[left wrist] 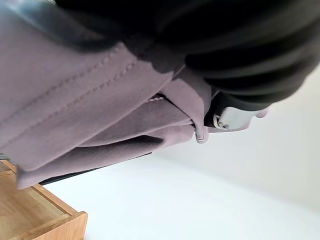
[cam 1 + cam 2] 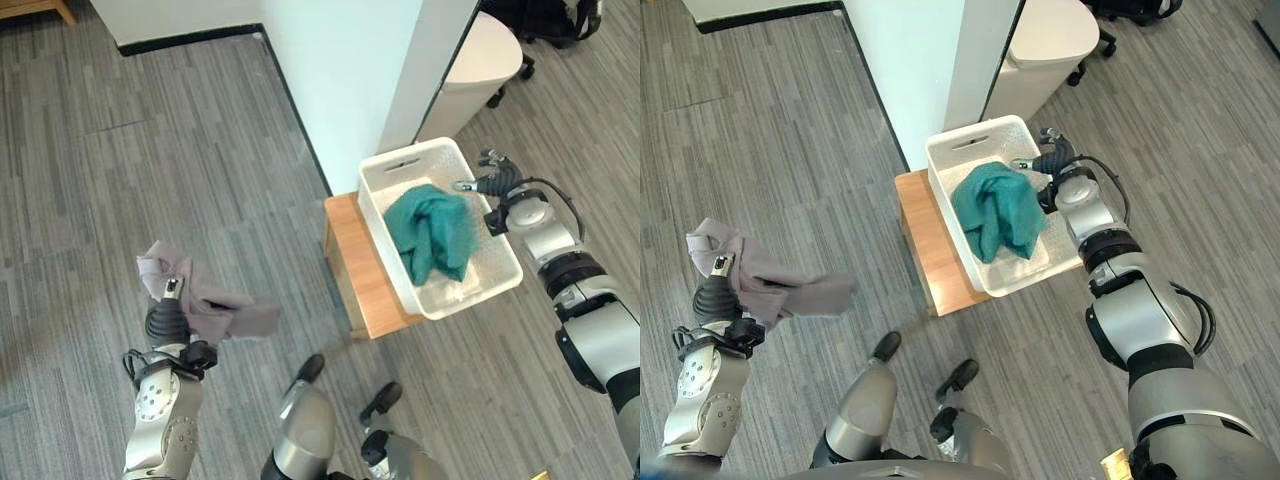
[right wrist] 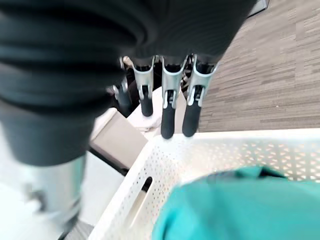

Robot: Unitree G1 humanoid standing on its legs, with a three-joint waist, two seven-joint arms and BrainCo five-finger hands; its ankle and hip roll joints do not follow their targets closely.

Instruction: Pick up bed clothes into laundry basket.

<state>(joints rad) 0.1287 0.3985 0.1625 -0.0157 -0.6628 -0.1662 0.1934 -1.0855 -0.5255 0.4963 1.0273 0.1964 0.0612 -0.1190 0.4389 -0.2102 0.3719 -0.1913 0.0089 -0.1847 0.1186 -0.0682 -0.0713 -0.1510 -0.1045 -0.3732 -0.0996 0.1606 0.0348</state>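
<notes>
A white perforated laundry basket (image 2: 490, 272) stands on a low wooden stand (image 2: 365, 275) beside a white wall. A teal cloth (image 2: 432, 232) lies bunched inside it. My right hand (image 2: 493, 183) hovers over the basket's far right rim with its fingers (image 3: 168, 112) straight and holding nothing. At the lower left my left hand (image 2: 168, 308) is raised above the floor, shut on a mauve-grey garment (image 2: 215, 305) that drapes to the right of it. In the left wrist view the hand covers part of the garment's (image 1: 75, 100) folds.
A white wall corner (image 2: 340, 80) rises just behind the basket. A beige rounded bin (image 2: 480, 65) stands beyond it at the upper right. Grey plank floor (image 2: 150, 150) stretches open on the left side.
</notes>
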